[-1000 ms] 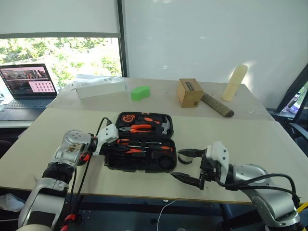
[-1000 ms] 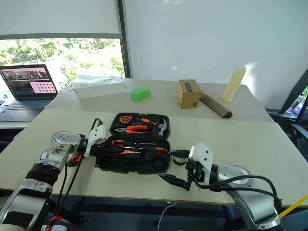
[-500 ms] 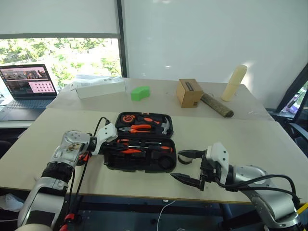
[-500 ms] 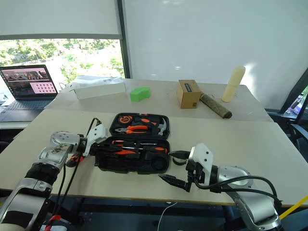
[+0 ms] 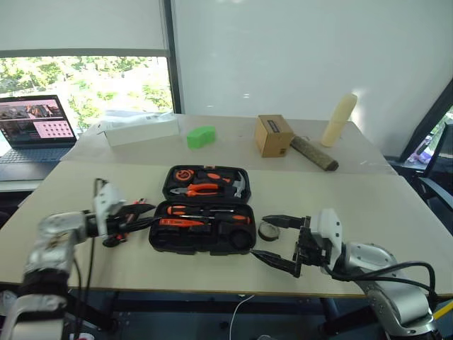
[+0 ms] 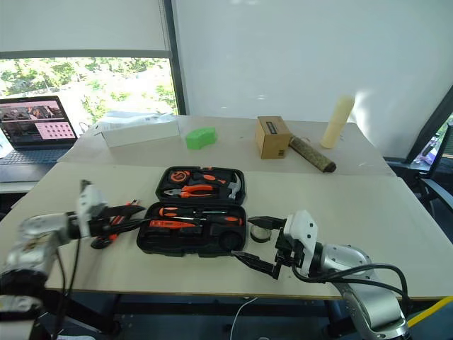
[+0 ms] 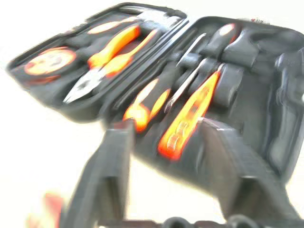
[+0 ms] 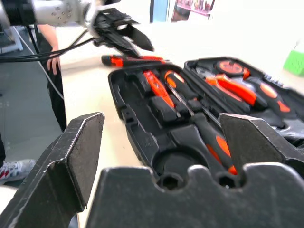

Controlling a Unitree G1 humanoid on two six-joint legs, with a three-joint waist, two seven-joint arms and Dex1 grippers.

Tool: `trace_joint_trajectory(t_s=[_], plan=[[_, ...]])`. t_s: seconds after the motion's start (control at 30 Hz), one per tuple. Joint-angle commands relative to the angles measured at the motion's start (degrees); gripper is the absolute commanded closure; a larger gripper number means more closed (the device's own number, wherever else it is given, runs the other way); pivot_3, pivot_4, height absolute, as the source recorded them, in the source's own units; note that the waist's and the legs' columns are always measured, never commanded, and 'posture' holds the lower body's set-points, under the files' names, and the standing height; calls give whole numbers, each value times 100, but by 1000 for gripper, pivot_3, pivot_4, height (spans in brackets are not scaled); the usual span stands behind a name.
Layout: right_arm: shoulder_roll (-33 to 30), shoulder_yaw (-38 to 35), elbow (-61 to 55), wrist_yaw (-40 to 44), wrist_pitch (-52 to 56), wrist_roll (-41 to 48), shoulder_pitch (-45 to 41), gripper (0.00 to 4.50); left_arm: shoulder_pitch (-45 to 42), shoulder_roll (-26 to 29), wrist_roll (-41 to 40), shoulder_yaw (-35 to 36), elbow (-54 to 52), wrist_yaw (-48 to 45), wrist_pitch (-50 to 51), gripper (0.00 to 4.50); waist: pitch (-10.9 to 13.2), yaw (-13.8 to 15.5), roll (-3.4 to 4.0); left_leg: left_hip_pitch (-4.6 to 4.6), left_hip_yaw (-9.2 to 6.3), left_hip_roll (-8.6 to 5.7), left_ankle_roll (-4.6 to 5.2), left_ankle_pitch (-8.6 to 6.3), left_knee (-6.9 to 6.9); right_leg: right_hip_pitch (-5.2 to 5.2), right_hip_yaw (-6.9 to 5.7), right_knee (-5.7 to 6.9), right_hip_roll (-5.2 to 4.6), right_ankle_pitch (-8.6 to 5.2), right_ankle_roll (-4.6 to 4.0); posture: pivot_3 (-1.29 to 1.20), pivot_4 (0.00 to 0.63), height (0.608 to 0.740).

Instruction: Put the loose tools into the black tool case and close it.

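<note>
Left eye view: tape roll lies just right of the open case
Right hand: spread wide, empty; to be lowered around the roll
Left hand: parted, nothing held

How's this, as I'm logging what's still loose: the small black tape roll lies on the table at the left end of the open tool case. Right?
Not quite. The tape roll lies on the table at the right end of the open tool case, not the left, as the left eye view shows.

Black tool case blurred, far corner cut off.
</note>
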Motion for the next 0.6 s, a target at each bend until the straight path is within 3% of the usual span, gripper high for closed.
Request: trace_joint_trajectory(t_s=[0.03,0.07,0.1,0.2,0.3,0.4,0.5,0.6], plan=[[50,-75,11,172,-576,-58,-52,0,986,6,-438,1224,-541,599,4,586,2,20,1,2,1,5,-3,-2,-2,0,0,-3,0,-1,-1,0,150,740],[60,-51,48,210,-682,-98,-59,0,1354,-46,-495,1503,-624,749,66,154,4,40,0,-2,0,6,-3,-2,-1,-1,-7,-2,0,-3,0,0,150,740],[75,-36,83,240,-773,-124,-69,0,1672,-93,-521,1719,-675,868,77,71,5,67,1,-1,0,9,-6,-4,-1,-1,-8,-4,0,-3,0,0,150,740],[131,29,112,272,-961,-169,-121,0,2319,-285,-664,2251,-715,1369,352,71,8,124,6,8,0,5,-4,-11,-1,8,-17,-4,-17,-4,-1,0,150,740],[138,75,144,305,-1001,-181,-166,0,2391,-295,-729,2205,-855,1559,600,71,9,201,7,9,-1,4,-7,-9,0,8,-24,-3,-23,-8,-6,0,150,740],[125,119,172,322,-1008,-176,-234,0,2108,-190,-819,1883,-1074,1667,1131,71,10,260,8,10,-8,3,-17,-1,2,8,-35,-2,-25,-14,-20,0,150,740],[103,159,211,325,-961,-171,-396,0,1278,4,-1017,1336,-1366,1853,2101,71,8,302,2,9,-9,-5,-18,6,2,13,-36,8,-29,-13,-23,0,150,740],[108,202,250,280,-921,-224,-531,0,305,317,-862,551,-1290,2478,3801,71,4,245,-4,11,-8,-10,-21,10,0,13,-35,13,-25,-2,-14,0,150,740]])
